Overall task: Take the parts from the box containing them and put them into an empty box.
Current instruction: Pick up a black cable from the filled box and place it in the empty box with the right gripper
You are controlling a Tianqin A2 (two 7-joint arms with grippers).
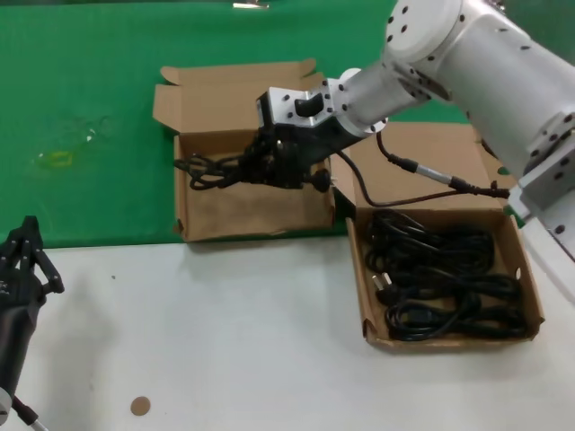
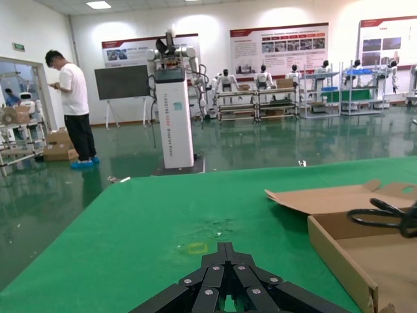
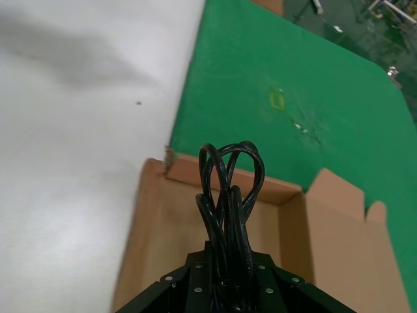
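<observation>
Item 1. Left hand (image 1: 20,260): parked at the near worktop (image 1: 225,341) edge, well apart from the empty box (image 1: 225,211); fingers pressed together, pinching nothing.

Item 2. Full box (image 1: 530,305): just right of the empty box, several power cords (image 1: 440,283) coiled inside.

Item 3. Right hand (image 1: 274,162): above the empty box, pinching one looped cord bundle (image 1: 211,169), whose loops hang out over the box's left part, with the plug (image 1: 319,184) under the hand.

Item 4. Risks, judged: loops reach toward the box's left wall and could drape over it on release; a slack strand may unravel or catch on the fingers when they open; a descent too low may shove the light carton across the green mat (image 1: 90,117) beyond.
</observation>
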